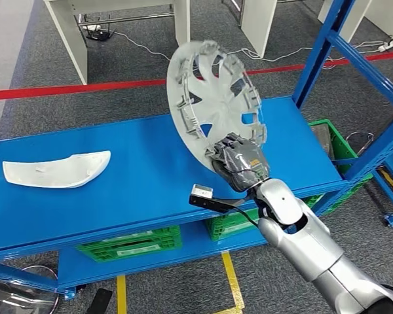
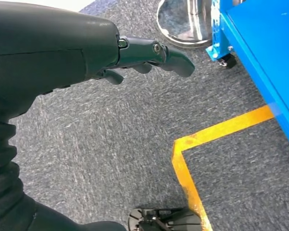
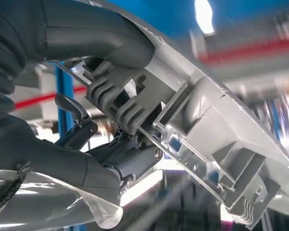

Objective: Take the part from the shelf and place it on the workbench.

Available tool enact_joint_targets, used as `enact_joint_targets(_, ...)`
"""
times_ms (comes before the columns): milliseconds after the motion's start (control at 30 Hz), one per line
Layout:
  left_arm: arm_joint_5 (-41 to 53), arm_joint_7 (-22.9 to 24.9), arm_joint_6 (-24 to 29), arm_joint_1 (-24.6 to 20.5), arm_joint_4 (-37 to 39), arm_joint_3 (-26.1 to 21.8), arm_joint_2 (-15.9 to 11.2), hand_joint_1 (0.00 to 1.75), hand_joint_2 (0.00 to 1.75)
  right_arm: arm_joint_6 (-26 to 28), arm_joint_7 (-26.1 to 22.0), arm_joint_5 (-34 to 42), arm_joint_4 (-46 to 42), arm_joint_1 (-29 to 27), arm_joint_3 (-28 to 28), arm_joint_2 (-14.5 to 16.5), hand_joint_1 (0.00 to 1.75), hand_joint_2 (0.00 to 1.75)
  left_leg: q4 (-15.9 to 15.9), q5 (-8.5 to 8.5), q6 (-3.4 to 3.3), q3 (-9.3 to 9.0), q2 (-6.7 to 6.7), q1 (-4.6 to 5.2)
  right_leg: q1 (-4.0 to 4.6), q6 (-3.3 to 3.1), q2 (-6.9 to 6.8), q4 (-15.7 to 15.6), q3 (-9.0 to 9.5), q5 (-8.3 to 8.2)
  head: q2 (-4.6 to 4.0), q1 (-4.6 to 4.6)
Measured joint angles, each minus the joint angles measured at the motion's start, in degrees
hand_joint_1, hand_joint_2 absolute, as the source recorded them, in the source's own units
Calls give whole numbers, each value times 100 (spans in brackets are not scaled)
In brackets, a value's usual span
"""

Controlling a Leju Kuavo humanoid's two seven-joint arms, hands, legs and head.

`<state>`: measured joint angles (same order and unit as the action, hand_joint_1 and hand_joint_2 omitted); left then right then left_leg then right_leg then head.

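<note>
The right hand (image 1: 239,160) holds the hubcap (image 1: 211,98) by its lower rim, fingers (image 3: 110,159) clamped on that edge, the thumb on one face and the darker fingers on the other. The hubcap is lifted off the shelf (image 1: 145,170) and stands tilted above the shelf's right half, its ribbed clip side turned toward the camera. The left hand (image 2: 99,53) hangs near the floor beside the shelf's foot, fingers slightly curled and close together, holding nothing.

The likely risks come from the grip itself. The hand pinches one point of a wide, light disc, so most of it hangs out past the fingers; a quick swing or turn could make it pivot in the pinch or slip free. The rim's clips and wire ring may also give the fingers an uneven seat. Turning away, the hubcap's far edge could strike the shelf's blue upright (image 1: 323,59), which stands just beside it.

The shelf top is smooth blue metal; a white curved part (image 1: 56,169) lies well apart toward its left end. Green crates (image 1: 130,242) sit on the tier beneath. Around the shelf the floor is grey carpet with red tape (image 1: 76,88) behind and yellow tape (image 1: 231,281) in front; white table legs (image 1: 68,36) stand beyond.
</note>
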<state>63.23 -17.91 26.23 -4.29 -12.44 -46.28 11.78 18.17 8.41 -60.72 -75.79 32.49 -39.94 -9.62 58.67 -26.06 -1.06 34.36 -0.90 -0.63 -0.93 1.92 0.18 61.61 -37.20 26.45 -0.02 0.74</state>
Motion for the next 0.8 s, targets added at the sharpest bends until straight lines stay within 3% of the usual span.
enact_joint_targets(33, 2, 4, 16, -3, 1, -2, 6, 0, 175, 142, -44, -41, -164, -72, 53, 10, 175, 175, 16, -11, 30, 9, 1, 11, 4, -19, 5, -191, 101, -32, 1, 3)
enact_joint_targets(133, 8, 94, 88, -6, 2, -9, 18, 0, 175, 512, -346, 67, -565, -288, 197, 50, 175, 175, 35, -29, 97, 21, 8, 15, 22, -122, 22, -253, 147, 3, 2, 7)
enact_joint_targets(200, 4, 198, 164, -8, 2, -23, 29, 0, 175, 861, -646, 244, -795, -432, 301, 112, 175, 175, 221, -189, 144, 79, 22, 7, 14, -193, 12, -267, 165, -4, 2, 21)
enact_joint_targets(300, -4, 302, 254, -14, 2, -42, 45, 0, 175, 1390, -1139, 649, -1108, -622, 416, 231, 175, 175, 1202, -734, 182, 471, 34, 7, 28, -249, -13, -270, 179, -9, 2, 35)
enact_joint_targets(333, -7, 331, 277, -15, 2, -46, 48, 0, 175, 1537, -1322, 843, -1219, -671, 440, 259, 175, 175, 1498, -845, 180, 589, 35, 7, 39, -254, -19, -267, 180, -10, 2, 34)
enact_joint_targets(367, -11, 354, 293, -17, 2, -49, 50, 0, 175, 1662, -1505, 1056, -1342, -706, 458, 283, 175, 175, 1624, -852, 170, 628, 35, 8, 49, -258, -20, -263, 180, -11, 2, 34)
enact_joint_targets(400, -15, 371, 303, -22, 2, -53, 52, 0, 175, 1745, -1663, 1254, -1462, -724, 473, 305, 175, 175, 1531, -747, 150, 566, 35, 10, 59, -258, -16, -261, 182, -11, 2, 35)
enact_joint_targets(467, -20, 385, 309, -46, 2, -62, 52, 0, 175, 1808, -1890, 1567, -1678, -733, 505, 342, 175, 175, 848, -371, 78, 215, 35, 27, 74, -257, -7, -257, 194, -13, 2, 34)
enact_joint_targets(533, -24, 389, 310, -82, 2, -75, 50, 0, 175, 1795, -2076, 1870, -1859, -733, 540, 365, 175, 175, 234, -152, 13, -84, 35, 58, 93, -236, -5, -247, 184, -27, 2, 31)
enact_joint_targets(667, -17, 389, 313, -112, 2, -88, 61, 0, 175, 1602, -2528, 2605, -2151, -734, 565, 372, 175, 175, 17, -68, -47, -122, 43, 73, 82, -109, -16, -239, 111, -57, 2, 27)
enact_joint_targets(733, -7, 389, 314, -129, 2, -95, 69, 0, 175, 1455, -2673, 2893, -2272, -728, 583, 372, 175, 175, -41, 24, -105, -83, 62, 48, 76, -53, -14, 36, -12, 221, 2, 13)
enact_joint_targets(800, 3, 388, 321, -149, 2, -98, 79, 0, 175, 1332, -2752, 3104, -2350, -723, 593, 372, 175, 175, -47, 99, -137, 2, 77, 44, 63, -7, -14, 723, -240, 697, 1, 3)
